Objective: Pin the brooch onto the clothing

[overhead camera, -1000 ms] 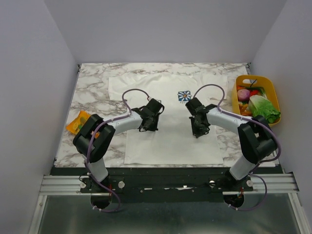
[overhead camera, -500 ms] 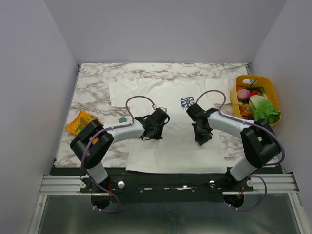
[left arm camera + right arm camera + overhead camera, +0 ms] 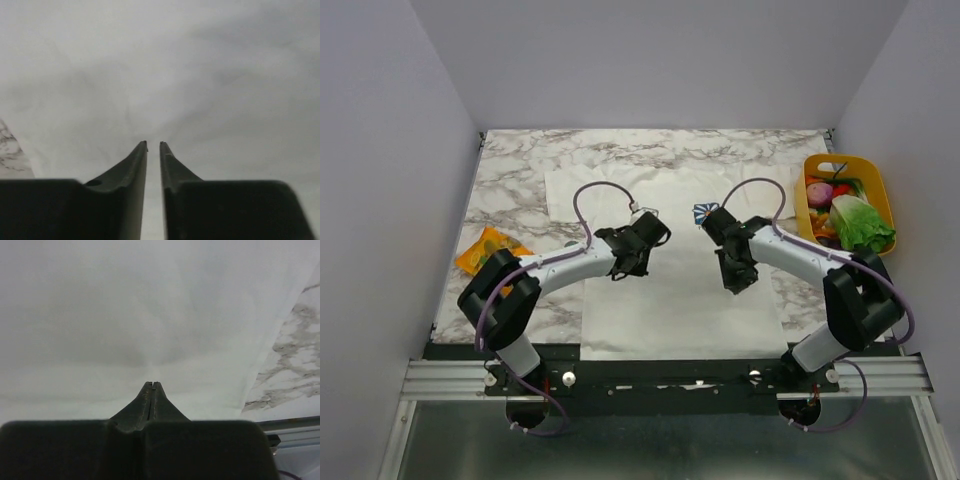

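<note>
T-shirt [image 3: 680,305] hem dragged nearer the table [image 3: 510,190] edge; left gripper [image 3: 153,144] slightly parted.

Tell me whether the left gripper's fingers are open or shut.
Slightly open. The left wrist view shows a narrow slit between the fingers of the left gripper, white T-shirt visible through it, nothing gripped.

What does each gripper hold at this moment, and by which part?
The right gripper seems to pinch the white T-shirt by a small fold of its front cloth. The left gripper holds nothing, jaws slightly apart.
</note>
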Tool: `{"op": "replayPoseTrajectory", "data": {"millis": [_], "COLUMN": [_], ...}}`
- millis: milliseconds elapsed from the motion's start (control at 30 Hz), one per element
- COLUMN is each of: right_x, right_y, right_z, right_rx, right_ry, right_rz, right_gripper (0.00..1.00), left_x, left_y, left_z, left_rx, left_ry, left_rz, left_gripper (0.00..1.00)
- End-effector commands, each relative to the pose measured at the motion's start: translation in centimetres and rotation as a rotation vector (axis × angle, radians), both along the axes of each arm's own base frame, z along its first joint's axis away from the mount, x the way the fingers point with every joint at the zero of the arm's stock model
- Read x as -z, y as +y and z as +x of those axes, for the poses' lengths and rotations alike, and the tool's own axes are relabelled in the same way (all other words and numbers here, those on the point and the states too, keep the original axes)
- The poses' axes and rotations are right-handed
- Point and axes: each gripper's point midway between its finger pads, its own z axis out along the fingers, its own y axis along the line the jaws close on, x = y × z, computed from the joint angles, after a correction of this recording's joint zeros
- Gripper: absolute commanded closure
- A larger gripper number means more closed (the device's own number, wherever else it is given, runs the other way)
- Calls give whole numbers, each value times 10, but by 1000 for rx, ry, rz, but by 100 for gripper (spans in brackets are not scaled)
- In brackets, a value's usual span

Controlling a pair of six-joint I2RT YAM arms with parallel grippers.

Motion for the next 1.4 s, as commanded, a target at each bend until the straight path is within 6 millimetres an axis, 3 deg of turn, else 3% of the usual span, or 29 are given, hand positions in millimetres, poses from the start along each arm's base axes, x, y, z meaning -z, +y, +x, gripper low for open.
{"op": "replayPoseTrajectory", "data": {"millis": [0,67,100,133,167,233,300,333,467,533,567,600,667,733,800,867,933,1000,1033,1067,1100,1133,1167,1233,1267,1367], "right_x": [-42,-52,-54,-60,-63,-65,-65,-61,-65,-66,-59,-65,-64,-76,-74,-88,-81,-89,-74,-85,-84,-69,-69,-75,-60,-59], "right_y": [16,28,35,43,46,59,73,82,117,136,143,156,175,201,223,243,263,282,289,298,307,313,320,337,342,359], "right_z": [42,56,58,69,73,84,91,97,121,129,132,137,146,156,158,172,176,182,184,192,190,192,193,192,189,176], "right_rx": [-14,-58,-81,-96,-120,-146,-191,-211,-269,-289,-291,-304,-327,-378,-418,-450,-464,-483,-479,-490,-494,-491,-498,-520,-516,-539], "right_ry": [-194,-246,-251,-284,-293,-305,-297,-295,-315,-310,-293,-298,-311,-342,-325,-368,-338,-329,-302,-326,-311,-285,-284,-274,-241,-197], "right_rz": [54,103,135,163,172,204,249,270,376,445,459,512,576,678,758,834,907,970,974,996,1012,1011,1020,1051,1049,1081], "right_gripper": [98,89,86,74,68,52,42,35,27,26,26,26,26,26,27,30,51,56,65,67,70,73,75,90,93,99], "left_x": [-48,-52,-53,-52,-53,-53,-49,-45,-24,-15,-13,-16,-12,-10,-10,-6,-8,-6,-5,-3,-1,1,3,8,10,15], "left_y": [19,28,45,51,62,92,110,127,157,156,165,158,164,165,175,174,177,176,177,176,175,175,174,171,171,169], "left_z": [49,60,71,76,82,98,105,110,115,111,113,113,111,108,109,106,108,107,108,106,107,105,105,101,100,95], "left_rx": [-85,-113,-156,-169,-198,-278,-327,-374,-471,-481,-518,-503,-524,-537,-576,-588,-601,-592,-592,-588,-589,-588,-589,-579,-579,-575], "left_ry": [-164,-173,-178,-178,-181,-190,-183,-177,-120,-87,-85,-79,-85,-83,-96,-97,-122,-106,-104,-93,-87,-82,-79,-60,-53,-29], "left_rz": [21,10,10,3,7,21,31,35,-38,-143,-186,-255,-292,-335,-370,-433,-494,-516,-515,-519,-521,-525,-529,-536,-537,-543], "left_gripper": [64,57,53,51,43,35,31,28,28,29,30,31,34,35,37,40,41,43,43,44,44,45,47,48,50,52]}}
